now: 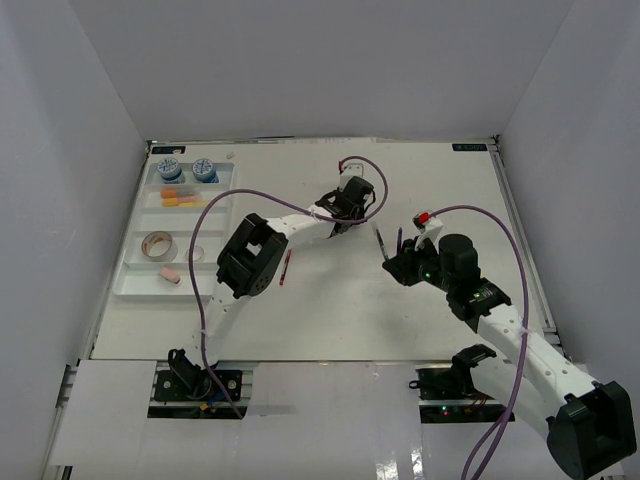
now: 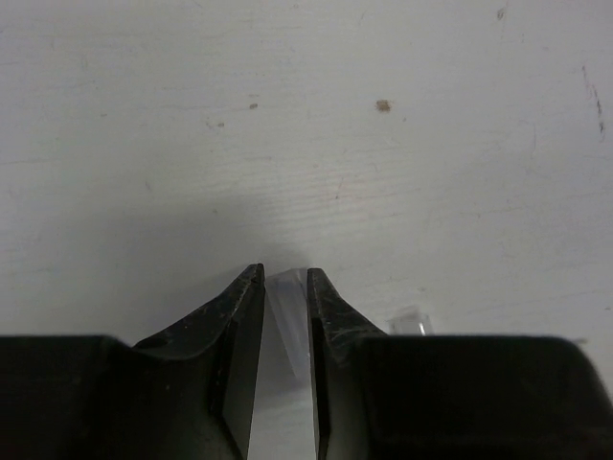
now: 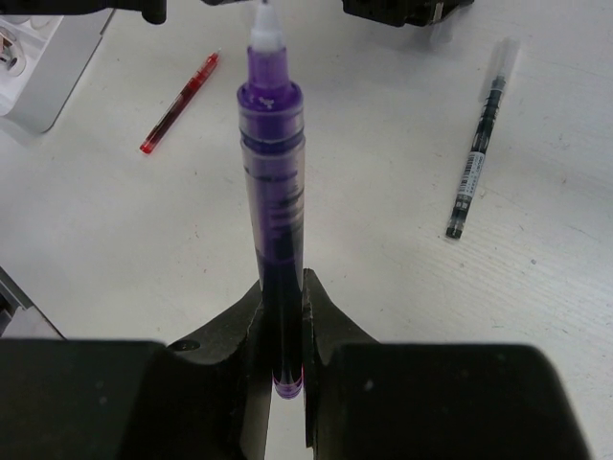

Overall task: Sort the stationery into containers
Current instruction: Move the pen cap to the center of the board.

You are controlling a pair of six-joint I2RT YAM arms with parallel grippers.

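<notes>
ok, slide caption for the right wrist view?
Right gripper clamps a translucent purple pen over the white table; a thin red pen and a black pen lie loose.

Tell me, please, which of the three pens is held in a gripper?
The purple pen, clamped in the right gripper; the red pen and the dark pen both lie loose on the table.

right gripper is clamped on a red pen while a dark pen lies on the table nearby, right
No. The right gripper is clamped on a purple pen, not a red one; the right wrist view shows it. The red pen lies loose on the table, as does the dark pen.
</notes>
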